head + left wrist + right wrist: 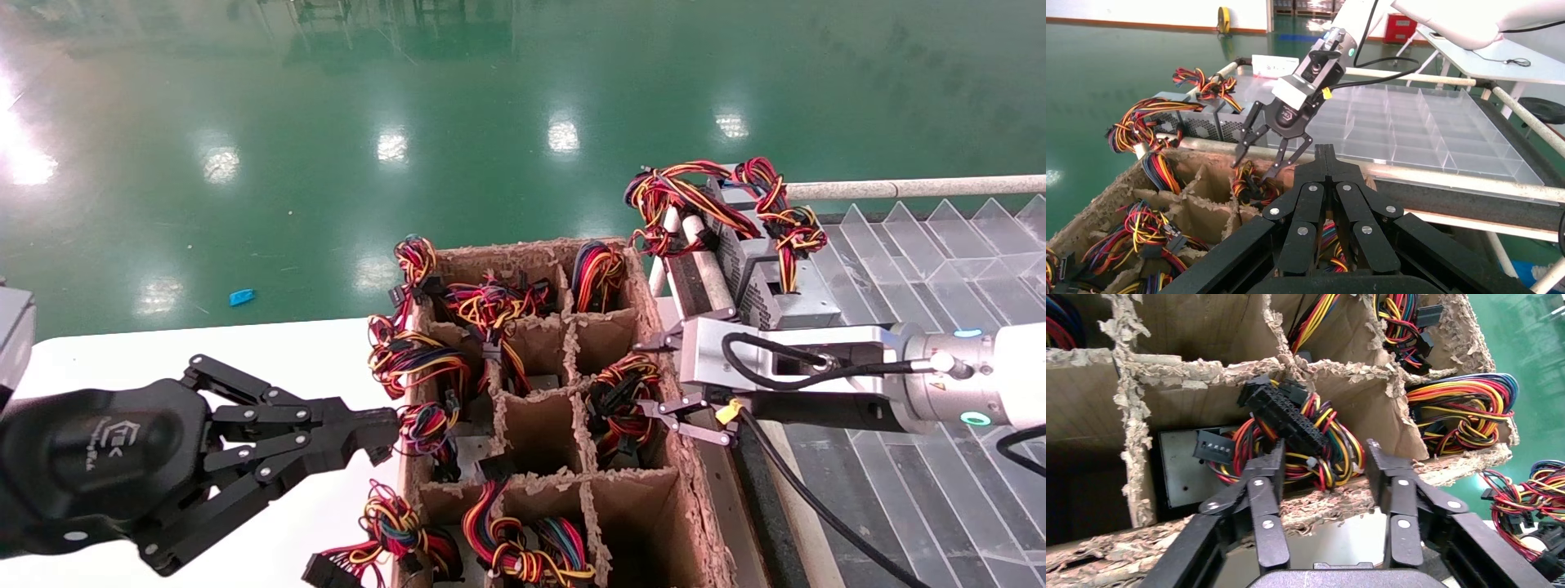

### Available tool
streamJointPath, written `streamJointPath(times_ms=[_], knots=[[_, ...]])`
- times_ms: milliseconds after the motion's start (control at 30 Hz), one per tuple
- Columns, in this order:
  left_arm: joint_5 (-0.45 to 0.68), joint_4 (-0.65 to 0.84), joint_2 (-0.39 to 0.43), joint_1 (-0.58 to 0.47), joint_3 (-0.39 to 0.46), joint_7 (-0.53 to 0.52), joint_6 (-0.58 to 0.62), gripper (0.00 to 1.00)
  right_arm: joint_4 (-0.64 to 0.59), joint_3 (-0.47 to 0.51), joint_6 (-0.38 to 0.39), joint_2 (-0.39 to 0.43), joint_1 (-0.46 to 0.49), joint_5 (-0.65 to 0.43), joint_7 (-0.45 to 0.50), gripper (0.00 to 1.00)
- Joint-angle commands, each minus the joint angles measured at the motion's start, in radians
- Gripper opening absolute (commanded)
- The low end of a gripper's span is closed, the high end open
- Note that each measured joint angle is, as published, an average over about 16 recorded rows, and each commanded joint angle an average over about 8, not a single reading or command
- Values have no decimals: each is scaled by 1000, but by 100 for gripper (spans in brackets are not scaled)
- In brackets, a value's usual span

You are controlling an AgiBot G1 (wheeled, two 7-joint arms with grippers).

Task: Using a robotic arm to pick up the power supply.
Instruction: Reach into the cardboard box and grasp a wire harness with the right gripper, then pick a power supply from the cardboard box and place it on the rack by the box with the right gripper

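Note:
A power supply's bundle of red, orange, yellow and black wires (623,394) fills the right-hand cell of the carton's middle row. In the right wrist view its grey metal body (1177,471) lies under the wires and a long black connector (1286,419). My right gripper (651,376) hangs open just over that cell's outer wall, with the fingers (1269,478) straddling the wire bundle and touching nothing. The left wrist view shows the right gripper (1253,166) from across the carton. My left gripper (382,431) is shut and empty, hovering at the carton's left side.
The torn cardboard carton (523,249) has several cells, most holding wired power supplies. Another power supply (764,278) rests on the rails behind my right arm. A clear divided tray (940,261) lies to the right. The white table (163,351) extends to the left.

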Motion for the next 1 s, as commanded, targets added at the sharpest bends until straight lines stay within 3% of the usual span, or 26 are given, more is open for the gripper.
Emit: streamJointPath(times_ms=[33, 600, 1000], knots=[[0, 0, 0, 0, 0, 0, 0, 0, 0, 0, -2, 1, 0, 1, 1, 0], [0, 0, 0, 0, 0, 0, 0, 0, 7, 9, -47, 9, 30, 46, -48, 0], [0, 0, 0, 0, 0, 0, 0, 0, 11, 96, -94, 56, 81, 225, -89, 0]])
